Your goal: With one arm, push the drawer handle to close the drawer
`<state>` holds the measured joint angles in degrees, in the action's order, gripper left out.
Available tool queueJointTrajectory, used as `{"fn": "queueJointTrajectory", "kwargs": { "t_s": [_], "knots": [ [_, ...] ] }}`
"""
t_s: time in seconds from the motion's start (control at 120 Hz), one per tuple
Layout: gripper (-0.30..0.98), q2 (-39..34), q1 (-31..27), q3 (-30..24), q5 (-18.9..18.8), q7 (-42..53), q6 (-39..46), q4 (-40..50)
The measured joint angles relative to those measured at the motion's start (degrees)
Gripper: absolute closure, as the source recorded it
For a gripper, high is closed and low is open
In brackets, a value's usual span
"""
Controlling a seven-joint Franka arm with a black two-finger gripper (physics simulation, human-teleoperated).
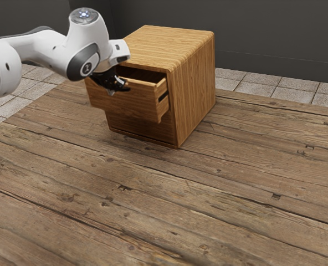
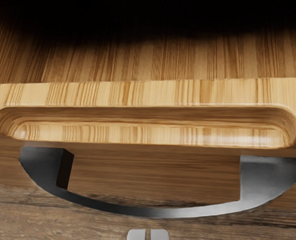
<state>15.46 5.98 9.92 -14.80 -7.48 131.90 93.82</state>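
Below, brown planks [image 1: 153, 205]; behind, dark wall [image 1: 275, 39].

Soft light on the planks [image 1: 153, 194], deep shadow inside the drawer [image 1: 132, 104], pale glare along the handle [image 2: 163, 213]

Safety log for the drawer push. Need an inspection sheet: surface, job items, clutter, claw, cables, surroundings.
Surface: worn wooden planks, with dark gaps and cracks.
Job items: wooden cabinet upright; upper drawer partly out; dark curved handle on the drawer's front.
Clutter: nothing seen.
Claw: claw shut, nothing gripped, close to the handle; contact can't be told.
Cables: nothing seen.
Surroundings: dark wall, pale floor tiles.
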Motion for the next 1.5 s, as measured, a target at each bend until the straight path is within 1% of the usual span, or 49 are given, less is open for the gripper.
{"fn": "queueJointTrajectory", "kwargs": {
  "t_s": [0.567, 0.933, 1.217, 1.5],
  "knots": [
    [0.79, 3.26, -0.66, 0.01, -0.02, -0.06, 1.84, -3.57],
    [0.79, 3.59, -0.74, -0.03, -0.05, -0.02, 6.5, -3.46],
    [0.79, 5.18, -1.23, -0.08, -0.67, -0.04, 9.85, -3.68],
    [0.79, 7.69, -1.58, -0.17, -1.21, 0.0, 12.22, -6.67]
  ]
}}
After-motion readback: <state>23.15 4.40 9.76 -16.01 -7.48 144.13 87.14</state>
